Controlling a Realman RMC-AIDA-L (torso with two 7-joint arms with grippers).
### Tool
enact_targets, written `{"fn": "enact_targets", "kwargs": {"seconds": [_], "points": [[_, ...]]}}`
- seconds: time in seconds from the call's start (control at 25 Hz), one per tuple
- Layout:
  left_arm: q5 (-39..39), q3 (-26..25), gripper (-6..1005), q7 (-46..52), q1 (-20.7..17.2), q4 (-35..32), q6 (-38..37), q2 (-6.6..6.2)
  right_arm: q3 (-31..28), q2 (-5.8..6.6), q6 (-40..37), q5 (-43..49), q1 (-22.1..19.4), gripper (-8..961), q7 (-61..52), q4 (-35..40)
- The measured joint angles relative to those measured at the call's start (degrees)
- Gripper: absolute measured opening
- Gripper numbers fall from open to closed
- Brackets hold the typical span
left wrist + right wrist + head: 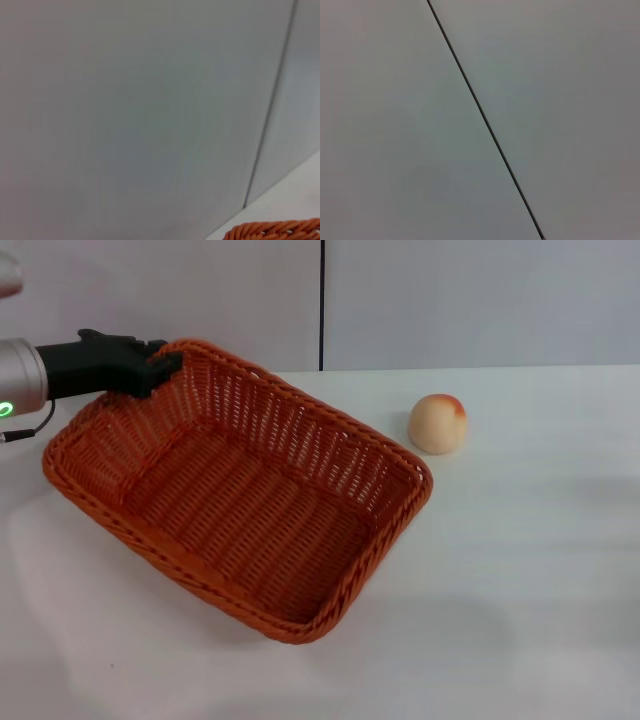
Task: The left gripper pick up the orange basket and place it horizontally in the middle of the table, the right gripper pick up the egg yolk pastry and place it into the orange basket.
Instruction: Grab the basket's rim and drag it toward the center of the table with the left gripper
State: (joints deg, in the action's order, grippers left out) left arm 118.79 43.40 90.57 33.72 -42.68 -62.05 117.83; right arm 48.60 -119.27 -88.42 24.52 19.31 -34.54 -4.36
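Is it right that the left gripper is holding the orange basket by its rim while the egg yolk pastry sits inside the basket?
Not quite. The left gripper does hold the orange basket by its rim, but the egg yolk pastry sits outside it, on the table. The head view shows this.

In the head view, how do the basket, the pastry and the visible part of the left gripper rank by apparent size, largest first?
1. Basket, by far the largest.
2. Left gripper, its black part at the basket's far rim.
3. Pastry, smallest; it lies about as far from the camera as the gripper, so this ranking seems fair.
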Motion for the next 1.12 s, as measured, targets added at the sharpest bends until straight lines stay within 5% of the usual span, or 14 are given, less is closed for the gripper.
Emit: {"fn": "enact_targets", "kwargs": {"seconds": [0.36,1.12], "points": [[-0.4,0.0,208,17.0,-3.9,-9.1,-5.7,-0.81,0.0,0.00,0.2,0.0,0.1,575,0.0,0.1],[-0.4,-0.8,189,34.3,-14.1,-16.7,-11.3,-2.28,0.0,-0.03,2.4,0.0,1.8,572,0.0,0.2]]}}
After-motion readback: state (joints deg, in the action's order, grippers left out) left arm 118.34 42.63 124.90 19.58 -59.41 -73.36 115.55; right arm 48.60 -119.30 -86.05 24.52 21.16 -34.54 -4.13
